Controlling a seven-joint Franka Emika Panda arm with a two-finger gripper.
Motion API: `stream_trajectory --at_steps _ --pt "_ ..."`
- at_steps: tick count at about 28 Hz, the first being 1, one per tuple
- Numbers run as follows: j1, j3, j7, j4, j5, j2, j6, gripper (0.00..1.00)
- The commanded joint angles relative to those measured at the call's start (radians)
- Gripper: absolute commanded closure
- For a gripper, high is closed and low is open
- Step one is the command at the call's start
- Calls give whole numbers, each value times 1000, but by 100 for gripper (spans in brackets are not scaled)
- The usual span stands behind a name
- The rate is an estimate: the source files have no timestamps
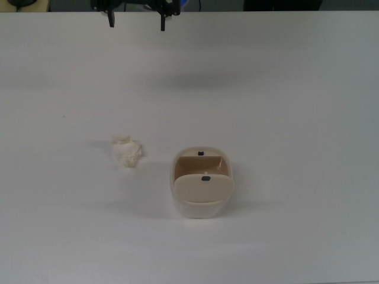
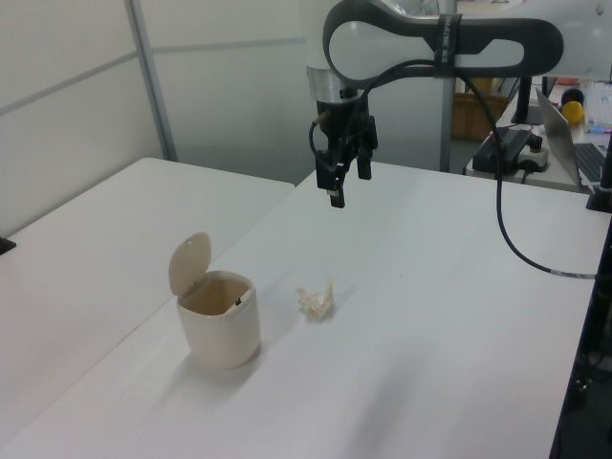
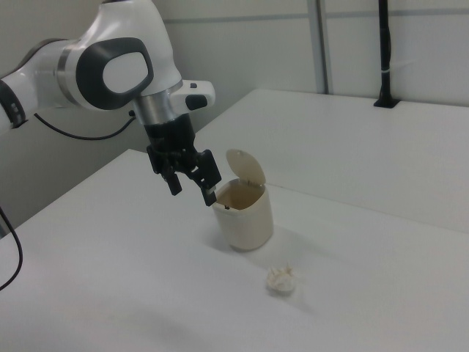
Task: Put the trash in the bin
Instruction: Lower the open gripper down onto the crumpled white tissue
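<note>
White table (image 1: 296,89): one broad, plain surface is seen in all three views; the trash and the bin are carried on it. A second white tabletop is joined to it along a seam in the left view.
Trash (image 1: 127,151): a lumpy cream-white wad is laid flat on the table, to the left of the bin in the top view, near it but not touching. In the left view (image 2: 316,302) it is seen to the bin's right; in the right view (image 3: 281,279) it is seen in front of the bin and a little to its right. It is held by nothing.
Bin (image 1: 202,183): a small beige tub with rounded corners is stood upright on the table. Its flap lid is tipped up on edge, so the inside is shown open; small dark marks are seen on the lid and rim. In the left view (image 2: 219,321) the lid is raised on the bin's left side.
Gripper (image 1: 137,23): black, hung in the air well above the table, far from the bin toward the top view's upper edge. The two fingers are spread wide apart and nothing is held between them. In the left view (image 2: 345,183) it is seen above and behind the trash; in the right view (image 3: 193,188) it is seen just left of the bin's rim, higher than the table.
Arm (image 3: 117,70): white and grey, bent down to the gripper.
</note>
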Motion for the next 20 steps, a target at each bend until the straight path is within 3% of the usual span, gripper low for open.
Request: stream_trajectory --at_steps 1,6,11,16,20 --pt "1 -4 10 -9 4 43 32 0" --pt "-2 -6 4 -18 2 72 56 0" --pt "-22 -8 0 -49 -2 155 139 0" --pt "-39 -6 -36 -104 -54 227 280 0" --pt "-46 -8 -50 -107 -80 296 365 1"
